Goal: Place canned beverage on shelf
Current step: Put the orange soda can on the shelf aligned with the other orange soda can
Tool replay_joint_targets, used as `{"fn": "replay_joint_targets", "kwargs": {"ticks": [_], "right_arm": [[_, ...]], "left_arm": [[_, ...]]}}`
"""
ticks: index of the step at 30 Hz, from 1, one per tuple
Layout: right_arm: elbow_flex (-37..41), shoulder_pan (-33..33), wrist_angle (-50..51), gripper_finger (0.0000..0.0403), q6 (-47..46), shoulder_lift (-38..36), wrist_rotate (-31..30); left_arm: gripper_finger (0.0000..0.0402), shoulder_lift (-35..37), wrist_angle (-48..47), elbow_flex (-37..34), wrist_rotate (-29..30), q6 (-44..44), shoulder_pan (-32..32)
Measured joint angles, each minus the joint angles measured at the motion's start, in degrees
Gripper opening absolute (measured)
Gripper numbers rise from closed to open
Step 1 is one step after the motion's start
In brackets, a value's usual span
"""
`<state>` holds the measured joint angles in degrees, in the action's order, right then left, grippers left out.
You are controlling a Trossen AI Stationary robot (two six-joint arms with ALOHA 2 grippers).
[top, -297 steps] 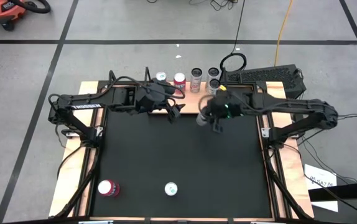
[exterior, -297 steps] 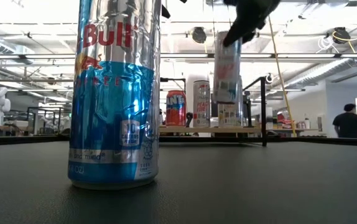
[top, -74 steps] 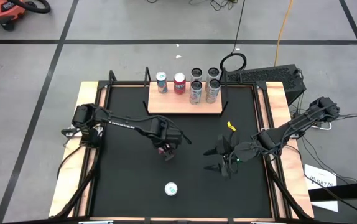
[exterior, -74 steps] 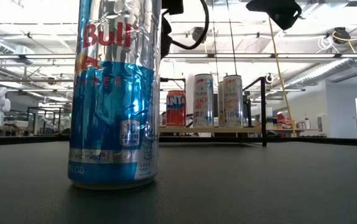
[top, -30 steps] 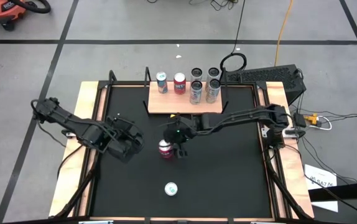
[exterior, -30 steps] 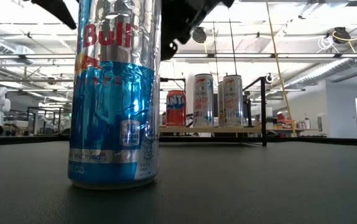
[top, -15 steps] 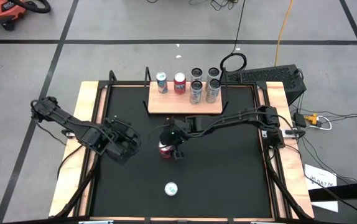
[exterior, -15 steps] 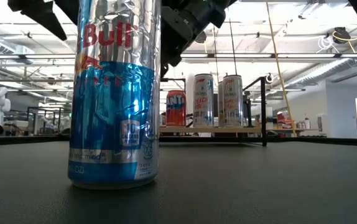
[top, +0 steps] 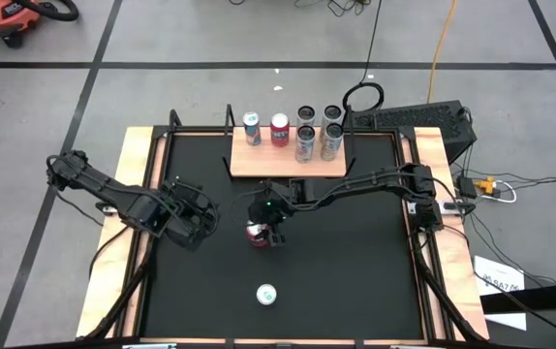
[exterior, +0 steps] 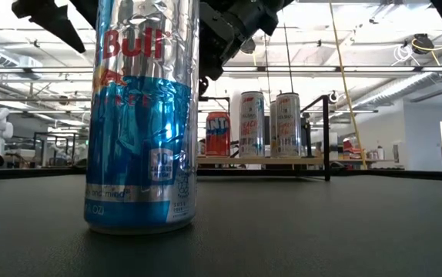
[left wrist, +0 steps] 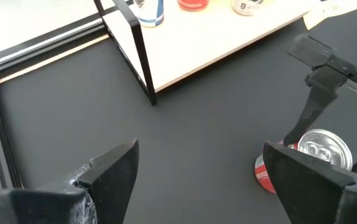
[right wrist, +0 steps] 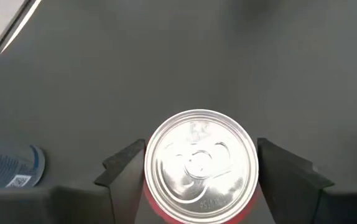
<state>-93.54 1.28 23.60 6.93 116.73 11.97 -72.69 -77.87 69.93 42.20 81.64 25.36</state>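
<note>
red can: stands upright near the middle of the black mat, in front of the shelf and apart from it; its silver top shows between the right arm's fingers
how it will handle: i judge it stiff but thin-walled, so a hard squeeze may dent it; the smooth round side looks slippery; weight cannot be told, since full or empty is not visible
where to take hold: on the round side, at two opposite places, near mid height, so that it stays upright when lifted
right gripper: over the red can, one finger on each side of it; the fingers stand very close to the can, but i cannot tell if they already press it
left gripper: waits beside, to the left on the mat, fingers spread apart and grasping nothing
shelf: six cans already stand along its back part; the front part of the board is bare, so there is room
in the way: the black side brackets of the shelf; the standing cans behind, easy to knock over
other things: a blue and silver can stands nearer the front edge of the mat, well apart from the path to the shelf
</note>
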Motion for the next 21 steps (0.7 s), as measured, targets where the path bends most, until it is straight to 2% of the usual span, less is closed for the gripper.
{"fn": "replay_joint_targets", "kwargs": {"ticks": [3, 12, 17, 21], "right_arm": [[0.0, 0.0, -0.1, 0.0259, 0.0, 0.0, 0.0], [0.3, -0.1, 0.1, 0.0327, -0.1, 0.4, 0.3], [0.4, -0.1, 0.5, 0.0328, -0.1, 0.5, 1.6], [0.4, -0.1, 0.3, 0.0306, -0.6, 0.5, 1.6]], "left_arm": [[0.0333, 0.0, 0.4, 0.0, -0.1, -1.6, -1.1], [0.0333, 0.0, 1.0, 0.0, -0.8, -2.9, -2.1], [0.0333, 0.0, 1.0, 0.0, -1.2, -2.9, -2.1], [0.0333, 0.0, 1.0, 0.0, -1.2, -3.0, -2.1]]}}
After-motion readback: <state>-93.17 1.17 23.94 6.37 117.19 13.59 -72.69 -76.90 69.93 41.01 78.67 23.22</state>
